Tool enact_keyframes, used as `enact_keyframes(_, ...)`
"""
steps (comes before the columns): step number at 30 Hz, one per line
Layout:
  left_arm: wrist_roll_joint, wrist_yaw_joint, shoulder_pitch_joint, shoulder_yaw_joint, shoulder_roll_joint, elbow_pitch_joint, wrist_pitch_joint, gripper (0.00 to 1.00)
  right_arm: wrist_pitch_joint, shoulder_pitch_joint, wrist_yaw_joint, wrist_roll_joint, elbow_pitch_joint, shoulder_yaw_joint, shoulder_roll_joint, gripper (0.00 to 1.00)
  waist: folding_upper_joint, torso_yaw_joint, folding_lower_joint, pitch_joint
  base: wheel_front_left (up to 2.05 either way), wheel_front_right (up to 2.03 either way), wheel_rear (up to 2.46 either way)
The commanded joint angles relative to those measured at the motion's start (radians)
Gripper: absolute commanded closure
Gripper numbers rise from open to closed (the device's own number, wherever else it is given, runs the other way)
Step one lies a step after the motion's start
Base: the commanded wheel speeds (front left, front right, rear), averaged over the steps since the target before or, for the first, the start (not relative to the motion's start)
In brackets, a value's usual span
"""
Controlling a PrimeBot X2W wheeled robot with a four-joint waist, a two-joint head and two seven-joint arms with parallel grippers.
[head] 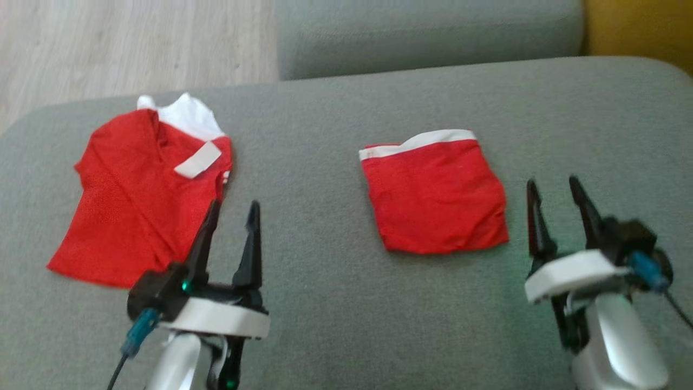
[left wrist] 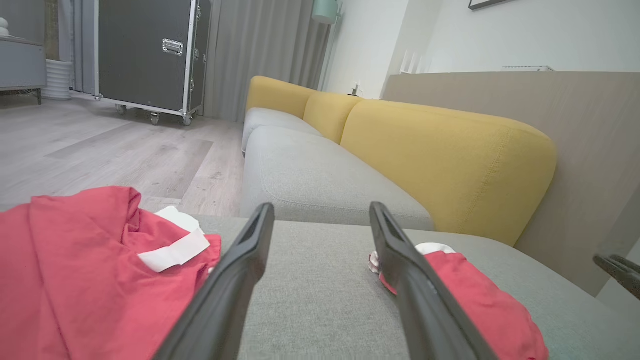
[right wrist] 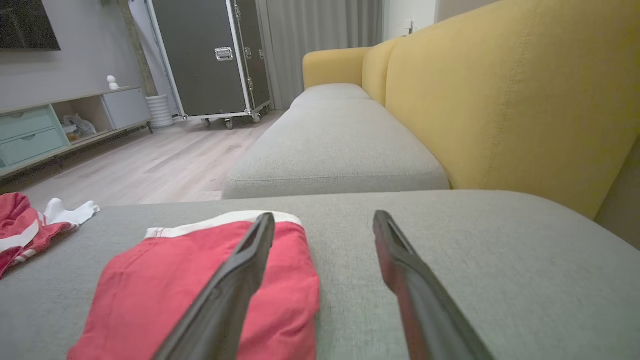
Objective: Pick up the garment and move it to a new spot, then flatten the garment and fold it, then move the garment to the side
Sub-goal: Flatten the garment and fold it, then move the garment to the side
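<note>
Obs.: two red pieces on the grey sofa seat (head: 325, 314).
- Folded garment (head: 436, 197): right of centre, lying flat as a compact, near-square packet. Its white band (head: 417, 143) runs left to right along the far edge, and the near edge is slightly rumpled.
- Shirt (head: 130, 200): left side, loosely spread, with its white collar toward the far edge.

Pincers:
- Right pincer (head: 553, 183): fingers apart, holding nothing. It hovers just right of the folded garment, level with the packet's near half.
- In the right wrist view the packet (right wrist: 200, 290) lies behind the left finger, its right part showing between the fingers, with bare cushion in the rest of the gap.
- Left pincer (head: 234, 206): fingers apart, empty, between the two pieces. Its left finger overlaps the shirt's near right edge in the head view; contact cannot be told.

Key relation: the folded garment lies to the left of the right pincer and well to the right of the left pincer, so the right arm is the nearer. The packet has no strong long axis. Its right edge runs near to far, roughly parallel to the right pincer's fingers.

Judgement: folding looks done. If a shift to the side remains, the right pincer would need to move left over that edge and close on all layers. Taking only the top layer risks the packet opening.
</note>
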Motion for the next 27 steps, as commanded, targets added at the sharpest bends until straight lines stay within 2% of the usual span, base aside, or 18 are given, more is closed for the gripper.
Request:
enact_keyframes(1,-0.006,0.002,-0.006,0.048,0.006,-0.024,-0.008,0.00,-0.006,0.013,-0.002,0.015,-0.052,0.034,0.009,0.00,0.0000,-0.021,0.0002,-0.026,0.00,0.00,0.00)
enact_keyframes(7,-0.003,0.002,0.020,0.048,0.006,-0.020,-0.008,0.00,-0.006,0.059,-0.002,0.026,-0.079,0.048,0.009,0.00,0.0000,-0.027,0.0002,-0.039,0.00,0.00,0.00)
enact_keyframes(14,-0.006,0.002,0.010,0.032,0.006,-0.026,-0.008,0.00,-0.006,0.027,-0.002,0.001,-0.055,0.044,0.010,0.00,0.0000,-0.007,0.0002,-0.018,0.00,0.00,0.00)
enact_keyframes(22,-0.014,0.002,-0.039,0.010,0.006,-0.030,-0.008,0.00,0.072,-0.124,-0.002,0.008,0.121,0.046,0.010,0.00,0.0000,0.045,0.0002,0.071,0.00,0.00,0.00)
enact_keyframes(26,-0.018,0.002,-0.070,-0.013,0.006,-0.028,-0.008,0.00,0.110,-0.210,-0.002,-0.018,0.236,0.003,0.009,0.00,0.0000,0.077,0.0002,0.114,0.00,0.00,0.00)
enact_keyframes(27,-0.021,0.002,-0.083,-0.019,0.006,-0.028,-0.008,0.00,0.130,-0.247,-0.002,-0.043,0.299,-0.035,0.008,0.00,0.0000,0.090,0.0002,0.128,0.00,0.00,0.00)
